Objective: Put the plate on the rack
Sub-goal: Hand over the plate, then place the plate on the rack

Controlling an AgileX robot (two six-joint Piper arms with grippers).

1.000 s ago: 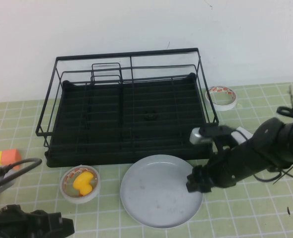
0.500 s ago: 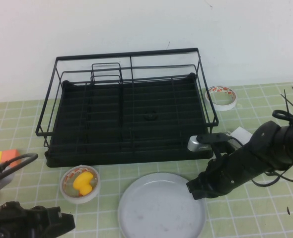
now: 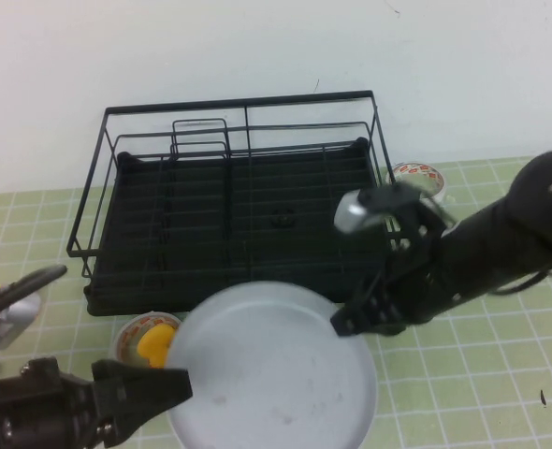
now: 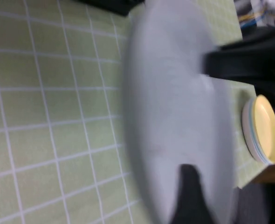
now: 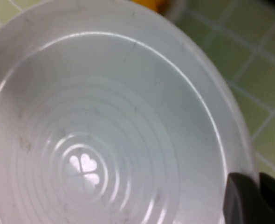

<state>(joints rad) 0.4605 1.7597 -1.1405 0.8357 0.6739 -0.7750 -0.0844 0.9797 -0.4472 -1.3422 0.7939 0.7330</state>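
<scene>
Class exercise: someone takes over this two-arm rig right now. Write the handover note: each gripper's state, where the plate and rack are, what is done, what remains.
Right gripper: shut on the plate's right rim, holding the plate lifted off the table and tilted, in front of the rack.
Left gripper: at the near left, fingers at the plate's left edge; open, not gripping it yet.
Rack: at the back of the table, nothing in it.
Done: plate picked up.
Left: carry it over the rack's front wire, slot it between the dividers, release.
Nearby: tape roll with a yellow object beside the plate.

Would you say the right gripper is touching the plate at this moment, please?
Touching. In the high view the right gripper grips the plate at its rim, lifted near the rack; the left gripper meets the opposite edge.
</scene>
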